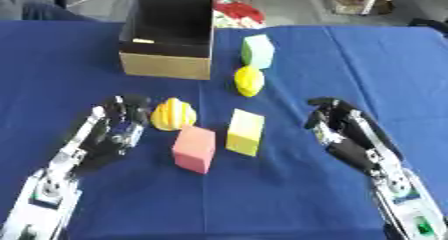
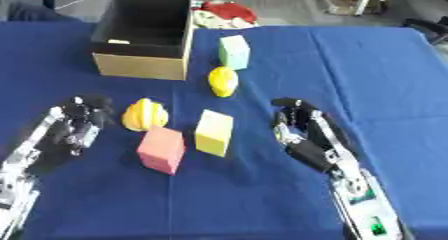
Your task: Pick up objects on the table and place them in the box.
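Reaching toward the yellow ridged object (image 1: 173,114), the left hand (image 1: 118,126) hovers above the table just to that object's left, its fingers curled loosely with nothing between them; whether they touch the object cannot be told. The step in hand appears to be the approach to a first pick, since five pieces lie outside the cardboard box (image 1: 167,64). The pink cube (image 1: 194,149) sits nearest, touching or almost touching the ridged object; the yellow block (image 1: 246,132) stands just to its right; a rounded yellow piece (image 1: 248,81) and a pale green cube (image 1: 257,51) lie farther off, right of the box. The box stands open at the far left of centre, its dark interior showing only a small pale patch near the left wall, which cannot be identified. The right hand (image 1: 337,129) rests apart at the right, fingers partly curled and holding nothing. The next move probably calls for the left fingers to close round the ridged object without nudging the pink cube, then a lift clear of the near box wall and a release inside. The table (image 1: 367,74) is covered by a dark blue cloth. Beyond its far edge lie grey floor, a red and white item (image 1: 236,13) behind the box, and indistinct furniture at far right.
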`<state>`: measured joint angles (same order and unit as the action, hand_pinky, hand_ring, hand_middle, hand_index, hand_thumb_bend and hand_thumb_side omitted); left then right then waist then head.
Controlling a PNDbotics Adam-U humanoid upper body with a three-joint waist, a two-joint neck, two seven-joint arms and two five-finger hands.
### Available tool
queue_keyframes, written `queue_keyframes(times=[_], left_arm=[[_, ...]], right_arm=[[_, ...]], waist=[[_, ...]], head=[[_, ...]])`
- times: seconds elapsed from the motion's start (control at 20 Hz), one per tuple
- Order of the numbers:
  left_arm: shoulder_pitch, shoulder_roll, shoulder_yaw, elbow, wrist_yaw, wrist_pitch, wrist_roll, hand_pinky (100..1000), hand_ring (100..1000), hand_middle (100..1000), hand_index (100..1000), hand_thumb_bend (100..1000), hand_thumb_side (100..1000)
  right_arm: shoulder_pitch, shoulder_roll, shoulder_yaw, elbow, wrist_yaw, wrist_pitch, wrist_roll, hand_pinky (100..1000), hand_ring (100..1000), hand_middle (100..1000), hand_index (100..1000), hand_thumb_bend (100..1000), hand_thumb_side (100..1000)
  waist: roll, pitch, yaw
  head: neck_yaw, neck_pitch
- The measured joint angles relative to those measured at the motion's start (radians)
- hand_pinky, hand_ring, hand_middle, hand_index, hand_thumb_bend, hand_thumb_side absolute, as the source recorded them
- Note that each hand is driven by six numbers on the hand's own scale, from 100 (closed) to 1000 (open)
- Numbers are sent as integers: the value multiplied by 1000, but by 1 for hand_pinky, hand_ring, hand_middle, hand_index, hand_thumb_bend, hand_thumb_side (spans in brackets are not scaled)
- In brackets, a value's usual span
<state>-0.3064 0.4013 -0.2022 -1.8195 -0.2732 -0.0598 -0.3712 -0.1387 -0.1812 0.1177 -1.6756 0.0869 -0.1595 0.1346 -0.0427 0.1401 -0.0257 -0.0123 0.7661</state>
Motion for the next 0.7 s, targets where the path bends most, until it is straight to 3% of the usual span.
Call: queue_keyframes(times=[0.3, 0.5, 0.7], left_arm=[[-212, 177, -132, -13, -137, -71, -206, 805, 706, 705, 860, 408, 312], [-327, 219, -244, 13, -205, -135, -341, 817, 730, 733, 875, 507, 341], [-370, 225, -311, 62, -265, -213, -448, 825, 746, 744, 880, 579, 343]], right_arm=[[8, 0, -42, 0, 27, 2, -47, 693, 566, 504, 768, 100, 350], [8, 0, -50, 0, 36, 2, -59, 693, 566, 504, 768, 100, 349], [14, 0, -50, 0, 40, 1, -64, 693, 566, 504, 768, 100, 348]], waist=[[3, -7, -16], [4, -9, -22], [4, -9, -22]], head=[[2, 0], [5, 0], [6, 0]])
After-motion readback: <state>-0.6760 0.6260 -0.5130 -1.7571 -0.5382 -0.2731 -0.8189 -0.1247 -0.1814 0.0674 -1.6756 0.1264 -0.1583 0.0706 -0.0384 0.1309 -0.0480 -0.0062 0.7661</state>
